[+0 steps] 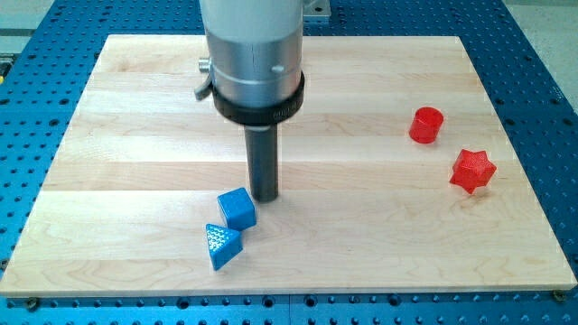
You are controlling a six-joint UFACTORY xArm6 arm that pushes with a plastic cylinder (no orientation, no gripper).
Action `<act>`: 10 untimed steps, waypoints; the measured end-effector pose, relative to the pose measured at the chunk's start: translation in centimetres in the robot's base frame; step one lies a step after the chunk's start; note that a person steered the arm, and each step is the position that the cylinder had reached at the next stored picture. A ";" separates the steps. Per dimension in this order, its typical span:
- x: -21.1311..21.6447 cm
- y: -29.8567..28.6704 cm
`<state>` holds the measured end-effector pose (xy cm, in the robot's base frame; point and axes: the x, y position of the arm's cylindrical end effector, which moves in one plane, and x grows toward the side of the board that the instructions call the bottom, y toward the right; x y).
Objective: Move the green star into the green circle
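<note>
No green star and no green circle show in the camera view; the arm's body may hide part of the board's top. My tip (265, 198) rests on the wooden board (361, 226) near the middle, just right of and slightly above a blue cube (237, 208), close to touching it. A blue triangular block (222, 246) lies right below the cube, touching it.
A red cylinder (426, 125) stands at the view's right. A red star (472, 170) lies below and right of it, near the board's right edge. A blue perforated table (542, 54) surrounds the board.
</note>
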<state>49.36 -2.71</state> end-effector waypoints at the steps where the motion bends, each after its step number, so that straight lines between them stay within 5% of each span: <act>1: -3.8 0.0; 5: -17.1 9.3; 6: -23.3 10.7; 7: -28.5 10.1; 10: -30.0 -1.4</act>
<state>19.34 -4.07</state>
